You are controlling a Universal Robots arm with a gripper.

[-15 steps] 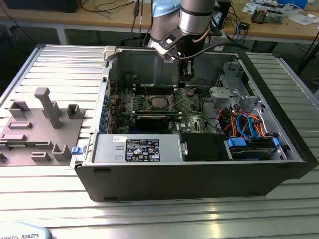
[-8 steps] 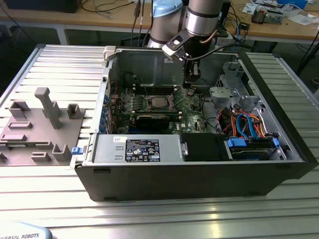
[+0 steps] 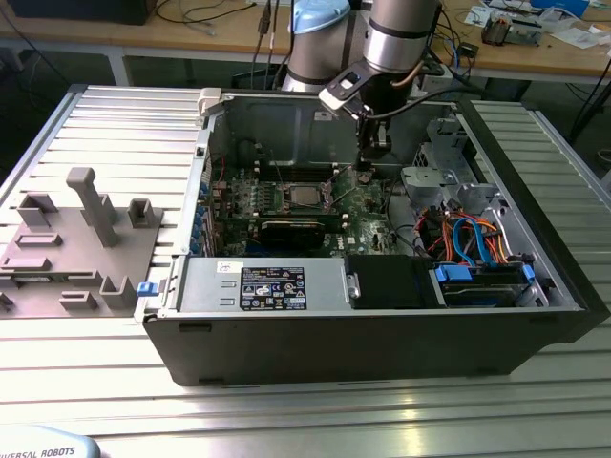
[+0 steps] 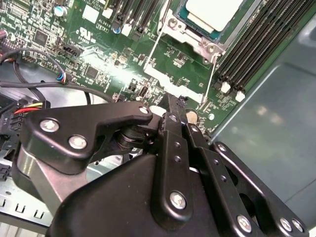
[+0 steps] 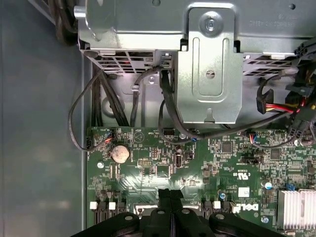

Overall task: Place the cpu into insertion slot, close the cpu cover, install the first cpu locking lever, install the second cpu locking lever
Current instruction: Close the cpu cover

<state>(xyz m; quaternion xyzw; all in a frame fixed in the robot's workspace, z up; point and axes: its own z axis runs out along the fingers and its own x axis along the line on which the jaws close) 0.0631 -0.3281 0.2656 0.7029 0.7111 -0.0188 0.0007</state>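
Cpu [image 4: 213,11] lies flat in the insertion slot [image 3: 292,197], near the middle of the circuit board [image 4: 98,47] inside the open computer case [image 3: 286,324], toward the case's far wall. It looks light, stiff and slick-topped, and is probably fragile underneath, so opposite edges are the place to hold it. The cpu cover [image 4: 195,38] seems to lie down around it, thin and easily bent. Memory slots [image 4: 256,44] crowd two opposite sides of the socket, and the case walls limit sideways room, so the open way in is from above. Two thin wire levers [image 4: 154,47] flank the socket and are likely springy. The gripper [image 4: 175,101] hovers just beside them, fingers pressed together and holding nothing.
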